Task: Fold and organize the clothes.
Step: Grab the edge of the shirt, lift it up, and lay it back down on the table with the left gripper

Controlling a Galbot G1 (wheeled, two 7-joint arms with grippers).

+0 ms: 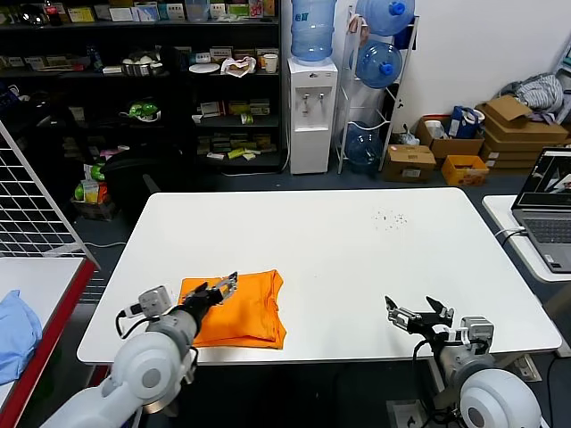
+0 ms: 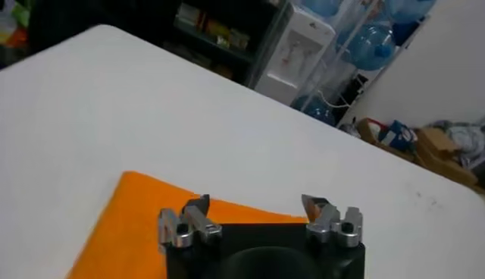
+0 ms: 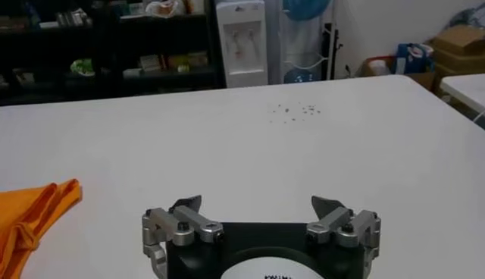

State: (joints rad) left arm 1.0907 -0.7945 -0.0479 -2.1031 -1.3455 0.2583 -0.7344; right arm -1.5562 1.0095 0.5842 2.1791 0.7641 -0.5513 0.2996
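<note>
The orange T-shirt (image 1: 243, 310) lies folded into a rectangle on the white table (image 1: 339, 241), near the front left edge. My left gripper (image 1: 218, 288) hovers over the shirt's near left part, open and empty; in the left wrist view the gripper (image 2: 258, 203) has the shirt (image 2: 129, 227) under it. My right gripper (image 1: 417, 312) is open and empty over bare table near the front right edge. In the right wrist view that gripper (image 3: 258, 203) is open and an edge of the shirt (image 3: 30, 216) shows far to the side.
A light blue cloth (image 1: 16, 330) lies on a side table at the left. A laptop (image 1: 549, 209) sits on another table at the right. Small dark specks (image 1: 390, 218) mark the table's far part. Shelves, a water dispenser (image 1: 312, 107) and boxes stand behind.
</note>
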